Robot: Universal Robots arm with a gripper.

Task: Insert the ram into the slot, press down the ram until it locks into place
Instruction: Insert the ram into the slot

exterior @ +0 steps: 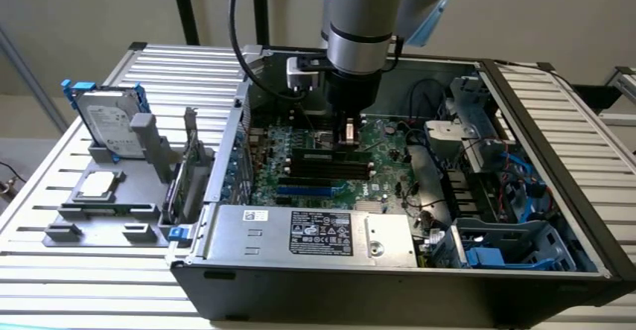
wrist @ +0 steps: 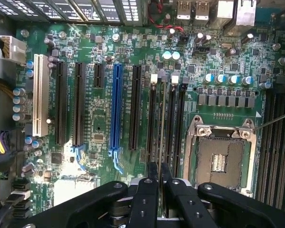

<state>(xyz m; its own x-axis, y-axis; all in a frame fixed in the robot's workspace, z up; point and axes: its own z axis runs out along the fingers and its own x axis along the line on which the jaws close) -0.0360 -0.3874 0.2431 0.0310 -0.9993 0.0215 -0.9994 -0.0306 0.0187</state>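
Between jaws, ram (wrist: 161, 123) parallel to slot (wrist: 153, 118)

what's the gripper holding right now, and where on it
The ram, seen edge-on, pinched by its long top edge between the jaws of the gripper.

Soft, even light falls from above in the exterior view, though the case (exterior: 398, 293) walls shade the motherboard (exterior: 388, 147) beneath the gripper (exterior: 349, 135). In the wrist view a cool bluish light washes the board ahead of the fingers (wrist: 152, 173), which read as near-black shapes pinching the ram (wrist: 162, 118). The capacitor tops (wrist: 213, 78) and the socket frame (wrist: 221, 124) beside them glint.
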